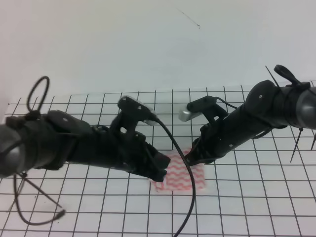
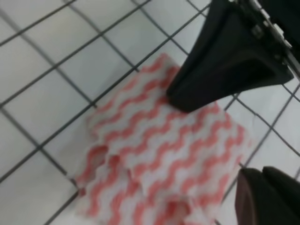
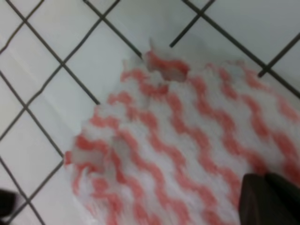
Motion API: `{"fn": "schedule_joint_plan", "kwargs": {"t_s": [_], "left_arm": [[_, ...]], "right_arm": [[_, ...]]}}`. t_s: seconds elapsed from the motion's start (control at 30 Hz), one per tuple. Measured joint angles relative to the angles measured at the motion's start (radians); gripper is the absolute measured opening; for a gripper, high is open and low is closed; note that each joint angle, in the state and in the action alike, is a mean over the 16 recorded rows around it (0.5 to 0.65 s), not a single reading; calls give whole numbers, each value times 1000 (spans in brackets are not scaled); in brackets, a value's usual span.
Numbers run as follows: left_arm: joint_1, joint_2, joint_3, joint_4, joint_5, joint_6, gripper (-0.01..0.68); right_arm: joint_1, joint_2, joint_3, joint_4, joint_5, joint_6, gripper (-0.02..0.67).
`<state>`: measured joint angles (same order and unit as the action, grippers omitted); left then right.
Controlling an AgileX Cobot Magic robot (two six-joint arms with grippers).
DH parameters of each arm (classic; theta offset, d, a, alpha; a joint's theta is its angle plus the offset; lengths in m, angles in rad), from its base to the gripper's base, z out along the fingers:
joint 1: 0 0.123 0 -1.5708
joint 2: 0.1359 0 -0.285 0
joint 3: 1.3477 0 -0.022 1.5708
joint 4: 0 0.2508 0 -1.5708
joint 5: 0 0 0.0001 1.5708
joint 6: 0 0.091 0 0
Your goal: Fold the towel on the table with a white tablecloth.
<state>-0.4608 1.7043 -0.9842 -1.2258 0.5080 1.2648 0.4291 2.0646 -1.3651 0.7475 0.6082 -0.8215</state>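
Observation:
The towel [image 1: 174,180], red-pink wavy stripes on white, lies folded and a little rumpled on the white grid tablecloth [image 1: 247,197] that covers the table. My left gripper [image 1: 161,173] is low over the towel's left edge. In the left wrist view the towel [image 2: 159,159] lies below the closed left gripper [image 2: 215,143], with the right gripper over its far edge. My right gripper [image 1: 191,159] is at the towel's upper right corner. The right wrist view shows the towel [image 3: 187,140] flat, with both fingertips close together above it.
A black cable [image 1: 190,197] hangs from the left arm across the towel toward the front. A plain white wall [image 1: 148,44] rises behind the table. Grid cloth extends around the towel on all sides.

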Motion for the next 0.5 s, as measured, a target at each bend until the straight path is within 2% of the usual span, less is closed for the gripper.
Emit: {"fn": "schedule_joint_plan", "kwargs": {"t_s": [0.27, 0.5], "left_arm": [[-36, 131, -18, -96, -55, 135, 0], [-7, 180, -36, 23, -82, 31, 0]], "right_arm": [[-2, 17, 0, 2, 0, -6, 0], [-22, 17, 0, 2, 14, -5, 0]]}}
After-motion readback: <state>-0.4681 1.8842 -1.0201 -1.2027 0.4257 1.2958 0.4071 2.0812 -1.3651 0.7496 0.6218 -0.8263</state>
